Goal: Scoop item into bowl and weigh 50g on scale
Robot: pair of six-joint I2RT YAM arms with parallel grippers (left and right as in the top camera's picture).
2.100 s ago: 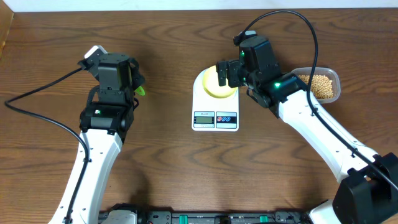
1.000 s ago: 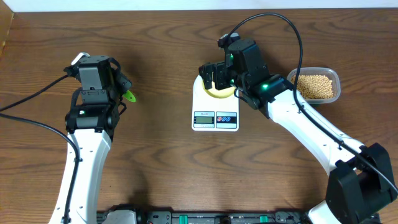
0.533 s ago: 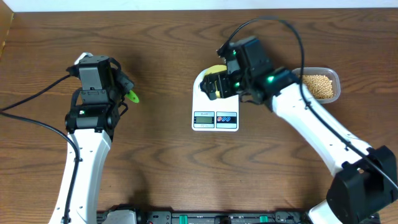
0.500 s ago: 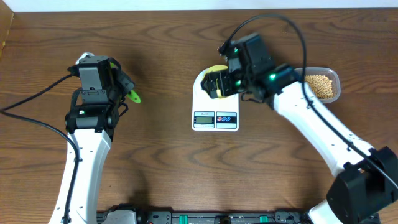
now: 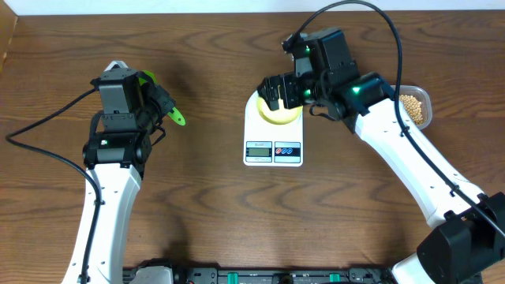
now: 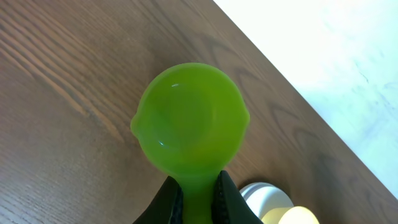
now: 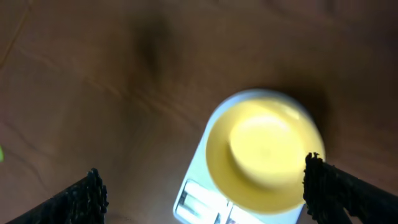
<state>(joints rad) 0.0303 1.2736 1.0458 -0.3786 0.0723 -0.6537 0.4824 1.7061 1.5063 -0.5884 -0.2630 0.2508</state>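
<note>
My left gripper [image 5: 162, 109] is shut on the handle of a green scoop [image 5: 177, 119], held over bare table at the left. Seen from the left wrist, the scoop's round cup [image 6: 189, 118] is empty, its handle between my fingers [image 6: 168, 202]. The pale yellow bowl [image 5: 278, 115] sits on the white scale [image 5: 273, 146]. My right gripper [image 5: 282, 93] hovers just above the bowl, open. In the blurred right wrist view the bowl [image 7: 264, 155] lies between the spread fingertips [image 7: 93, 190] and shows no beans. The beans [image 5: 412, 106] lie in a clear container at the right.
The clear plastic container [image 5: 427, 99] is partly hidden by my right arm. The scale's display and buttons [image 5: 273, 150] face the near edge. A pale wall edge [image 6: 323, 50] borders the table's far side. Cables trail from both arms.
My right gripper has risen a little above the bowl, still open. My left gripper has turned, swinging the scoop a little to the right.
</note>
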